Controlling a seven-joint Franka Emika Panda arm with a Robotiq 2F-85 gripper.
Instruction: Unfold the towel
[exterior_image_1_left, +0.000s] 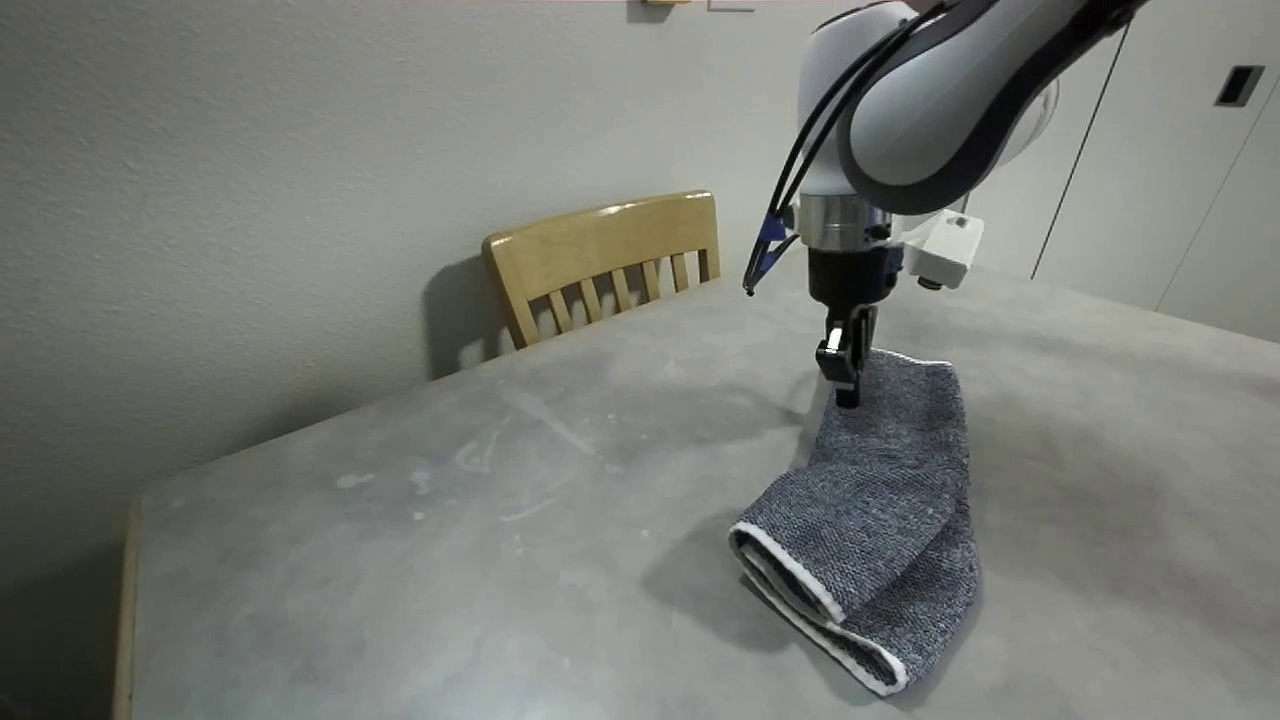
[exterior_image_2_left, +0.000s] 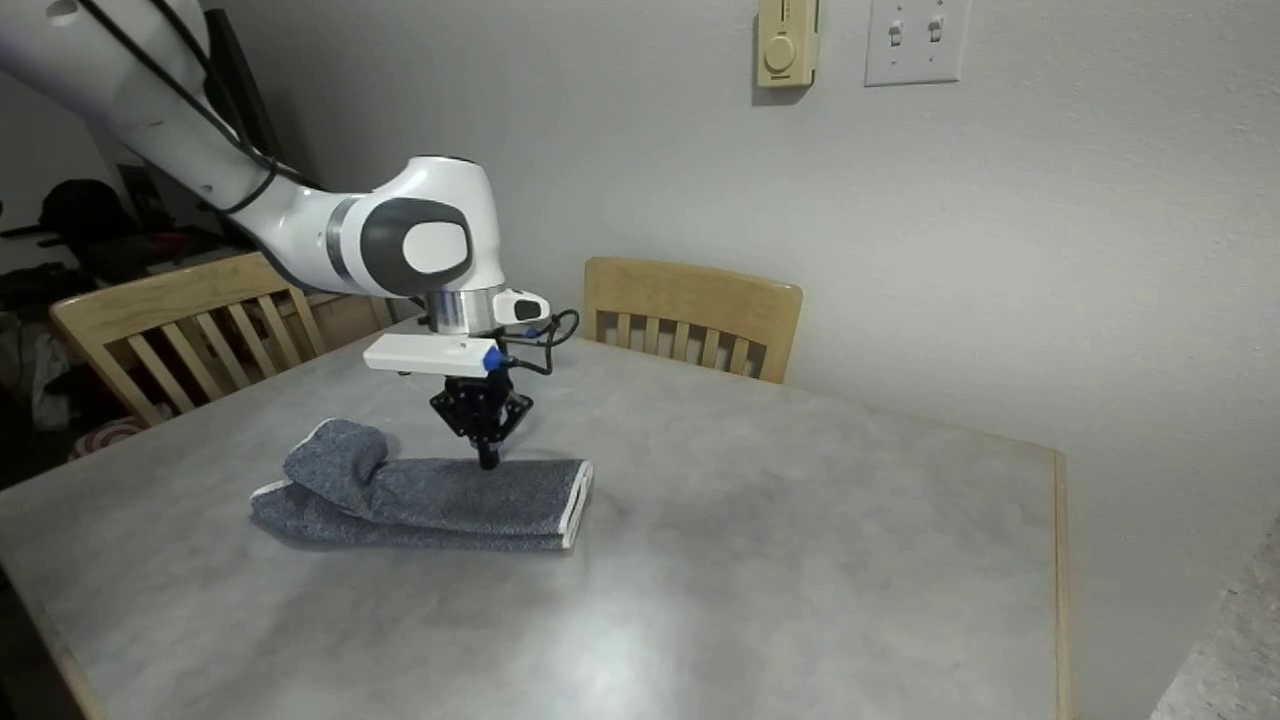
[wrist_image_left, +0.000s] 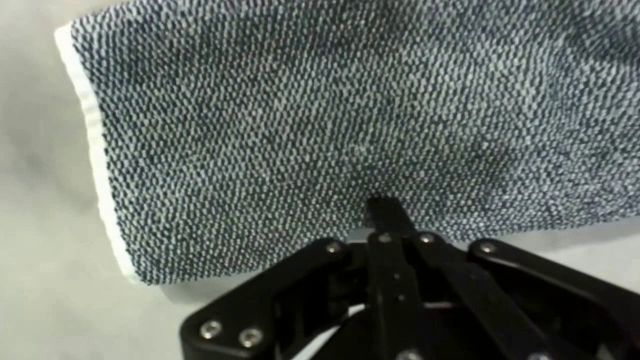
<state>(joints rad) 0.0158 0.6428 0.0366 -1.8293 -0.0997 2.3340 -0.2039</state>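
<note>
The blue-grey towel (exterior_image_1_left: 880, 520) with white edge trim lies folded lengthwise on the table, with several layers showing at its trimmed end. In an exterior view the towel (exterior_image_2_left: 470, 495) has a raised, folded-over bulge at its left end. My gripper (exterior_image_1_left: 848, 392) points down over the towel's long side, near one end. It also shows at the towel's back edge in an exterior view (exterior_image_2_left: 488, 458). In the wrist view the fingers (wrist_image_left: 386, 207) are together, with the tip at or just over the towel (wrist_image_left: 310, 125). I see no cloth pinched between them; contact is unclear.
The grey table (exterior_image_1_left: 400, 580) carries the towel. A wooden chair (exterior_image_1_left: 610, 230) stands against the far table edge by the wall, also seen in an exterior view (exterior_image_2_left: 690, 290). Another wooden chair (exterior_image_2_left: 190, 290) stands at the left, beneath the arm.
</note>
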